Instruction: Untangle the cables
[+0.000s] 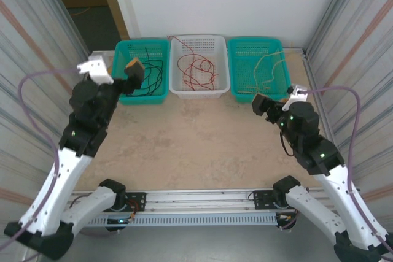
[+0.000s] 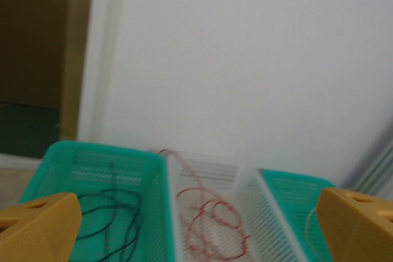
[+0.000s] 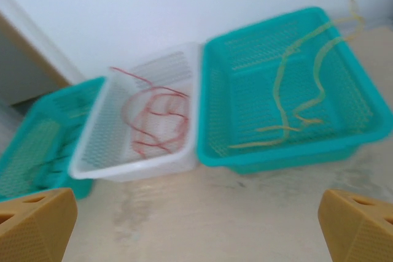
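Now holding both pincers wide apart and gripping nothing. Hanging the left pincer (image 2: 196,228) raised just before the near rim of the left green basket (image 1: 142,43). Poising the right pincer (image 3: 196,225) lower over the counter (image 1: 196,145), just short of the right green basket (image 1: 255,43).

Looking ahead and down at the cables, each colour apart in its own basket along the far edge:
- Seeing the black cables (image 1: 147,72) looping in the left green basket, nearest the left arm.
- Seeing the yellow cables (image 1: 267,69) running near to far along the right green basket, nearest the right arm, with one end seemingly trailing over the far corner.
- Seeing the red cables (image 1: 196,69) coiling in the white basket (image 1: 198,93) between, showing no clear long axis and sitting about equally far from either arm.

Judging little tangling left. Expecting any further reach to mean going over a near basket wall and then downward, with the rims standing between fingers and wire and the mesh walls crowding a thin, limp strand.
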